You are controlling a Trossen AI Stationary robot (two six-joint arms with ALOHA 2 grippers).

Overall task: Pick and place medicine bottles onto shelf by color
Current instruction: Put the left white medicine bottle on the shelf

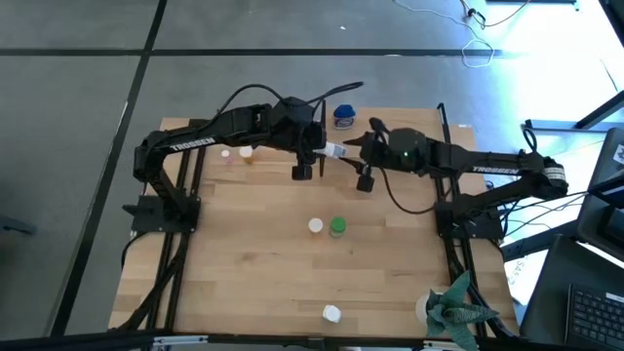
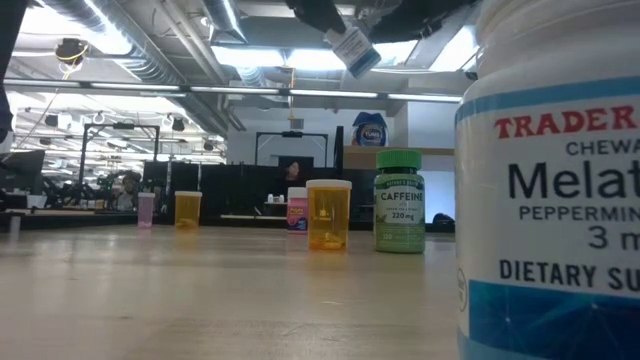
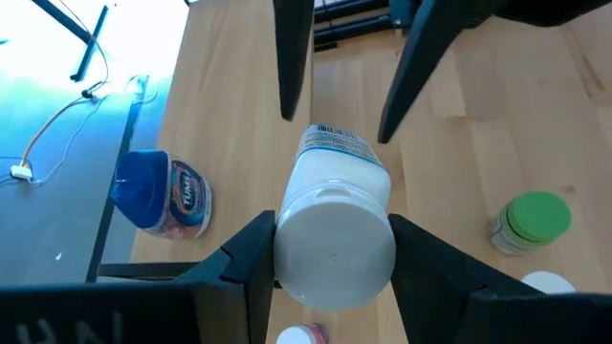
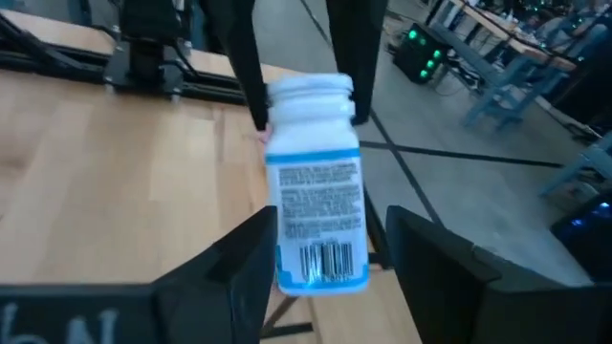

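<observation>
At the far left of the table, seen from above, a pink bottle (image 1: 225, 154) and an orange bottle (image 1: 247, 153) stand close together near the far edge, beside the left arm; in the low view they show as a pale pink bottle and an amber one side by side. The left gripper (image 1: 312, 156) reaches in over the far middle of the table and is clamped on the cap end of a white bottle (image 1: 334, 151); its own wrist view shows its 2 fingers (image 3: 251, 250) pressed against either side of the white cap, the bottle held off the table and lying roughly level. The right gripper (image 1: 360, 161) meets it from the other side; its fingers (image 4: 251, 250) stand spread on either side of the white bottle's base end without clearly touching it, so its jaws are about half open. Behind the 2 grippers, at the far edge, a blue-capped bottle (image 1: 343, 117) stands alone. Nearer the middle of the table a white-capped orange bottle (image 1: 316, 226) and a green bottle (image 1: 337, 228) stand just beside each other; in the low view the green one reads CAFFEINE. Near the front edge stands another white bottle (image 1: 332, 313), large in the low view; a green paper plant (image 1: 454, 310) sits at the front right corner.
</observation>
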